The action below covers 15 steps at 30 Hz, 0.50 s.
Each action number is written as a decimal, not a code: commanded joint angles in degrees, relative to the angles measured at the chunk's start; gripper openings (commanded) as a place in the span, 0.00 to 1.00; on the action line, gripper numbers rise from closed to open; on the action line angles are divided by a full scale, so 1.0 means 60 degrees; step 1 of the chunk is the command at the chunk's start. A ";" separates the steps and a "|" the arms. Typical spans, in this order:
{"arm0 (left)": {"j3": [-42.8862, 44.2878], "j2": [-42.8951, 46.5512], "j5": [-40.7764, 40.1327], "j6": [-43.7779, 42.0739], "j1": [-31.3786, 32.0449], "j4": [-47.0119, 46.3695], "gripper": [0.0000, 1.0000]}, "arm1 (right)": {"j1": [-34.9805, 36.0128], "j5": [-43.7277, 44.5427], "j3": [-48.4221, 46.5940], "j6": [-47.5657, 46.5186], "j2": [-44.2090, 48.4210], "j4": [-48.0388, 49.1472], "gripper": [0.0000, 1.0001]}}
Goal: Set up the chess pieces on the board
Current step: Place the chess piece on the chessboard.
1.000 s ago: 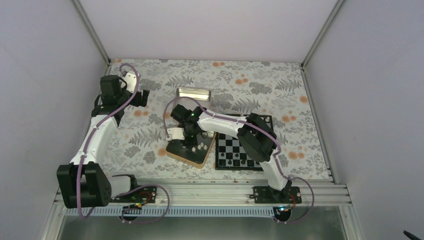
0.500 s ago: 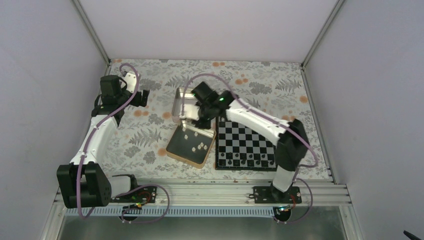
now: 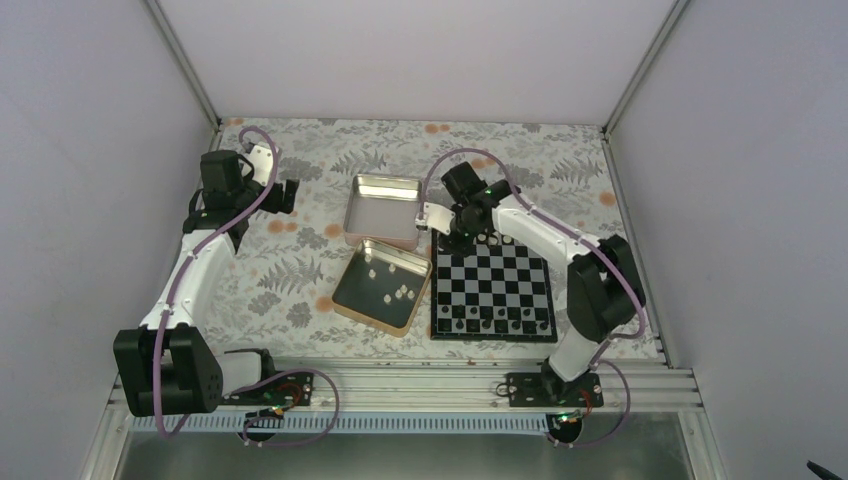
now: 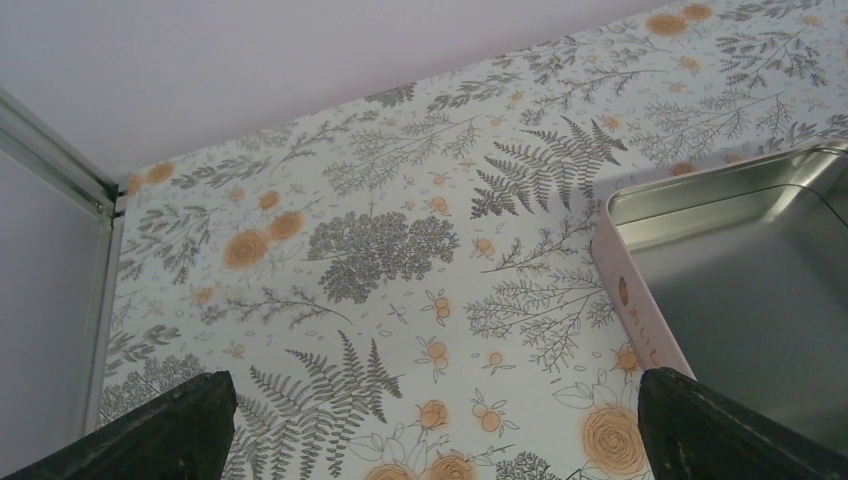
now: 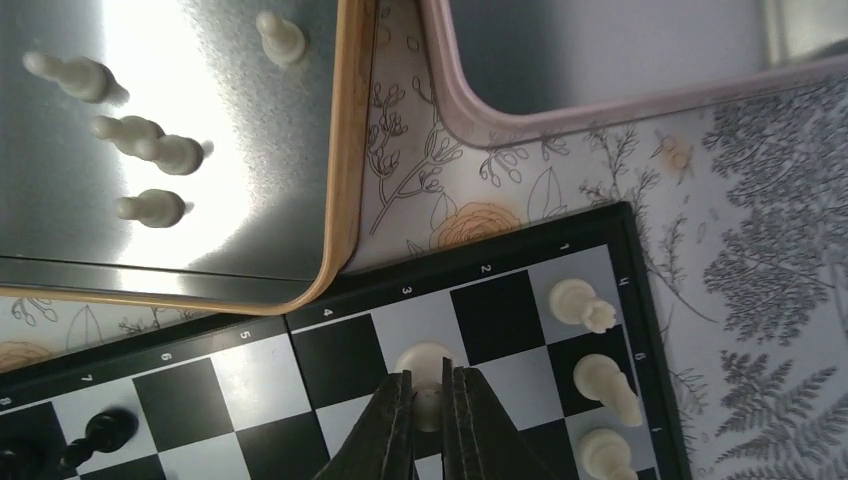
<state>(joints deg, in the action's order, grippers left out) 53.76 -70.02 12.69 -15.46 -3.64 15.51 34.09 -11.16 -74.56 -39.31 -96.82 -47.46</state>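
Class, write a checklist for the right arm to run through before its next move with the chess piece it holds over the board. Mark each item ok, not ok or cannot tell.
1. Right jaws grip the cream piece: ok, closed on it.
2. Piece is above the board, inside its rim: ok.
3. Piece's base rests on a square: cannot tell from above.
4. Three cream pieces by the board's edge stand apart from the jaws: ok.
5. Gold-rimmed tin emptied: not ok, loose pieces lie in it.
6. Left jaws out of the way: ok, open, beside the pink-rimmed tin.
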 commanded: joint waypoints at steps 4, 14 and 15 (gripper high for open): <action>0.0031 -0.0005 0.0185 -0.0015 -0.0042 -0.0040 1.00 | -0.0300 -0.0191 0.0126 -0.0162 -0.0765 0.0736 0.06; -0.0003 -0.0054 0.0200 -0.0030 -0.0040 -0.0065 1.00 | -0.0671 -0.0063 -0.0213 -0.0317 -0.1632 0.0875 0.06; 0.0004 -0.0055 0.0200 -0.0030 -0.0042 -0.0056 1.00 | -0.0702 -0.0080 -0.0192 -0.0333 -0.1653 0.0890 0.06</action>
<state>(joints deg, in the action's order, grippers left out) 53.76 -70.02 12.71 -15.46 -3.64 15.51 31.18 -11.22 -74.02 -40.29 -106.28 -43.24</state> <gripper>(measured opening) 0.999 0.064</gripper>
